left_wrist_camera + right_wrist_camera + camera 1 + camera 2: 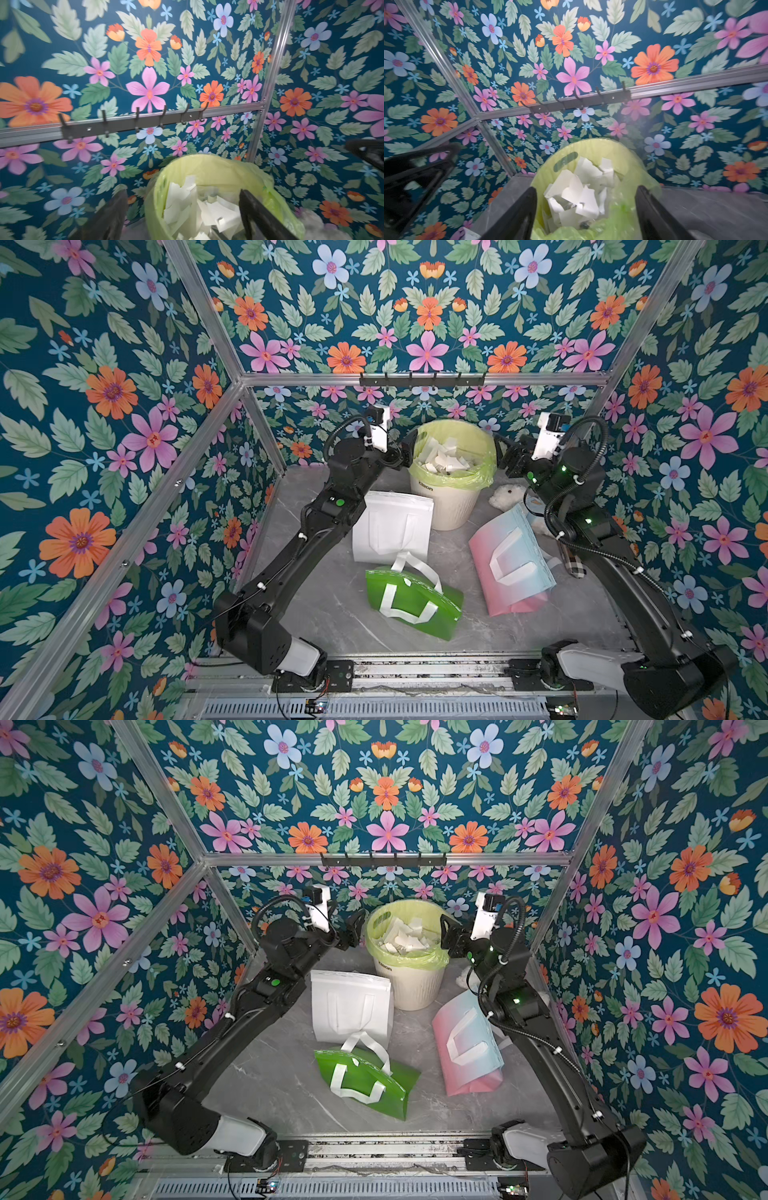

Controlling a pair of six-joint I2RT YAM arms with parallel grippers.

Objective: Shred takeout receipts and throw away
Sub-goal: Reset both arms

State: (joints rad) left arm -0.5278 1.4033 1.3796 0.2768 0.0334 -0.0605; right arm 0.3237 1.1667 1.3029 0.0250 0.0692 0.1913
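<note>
While apart and empty, both arms' jaws beside the green-lined bin [451, 506] of torn takeout receipts [442, 458].

Black arms [286, 560] (white wrists [380, 435], green lights [340, 502])

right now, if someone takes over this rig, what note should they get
Left pincer: open, empty, at the rim of the cream ribbed bin with yellow-green liner.
Right pincer: open, empty, at the opposite rim.
Torn white paper receipt pieces lie inside it.
Done: those shreds are binned.
Left: no whole receipt shows on the grey marble tabletop; check the white fabric bag, green tote bag and pink-and-blue tote bag, insides hidden.
</note>
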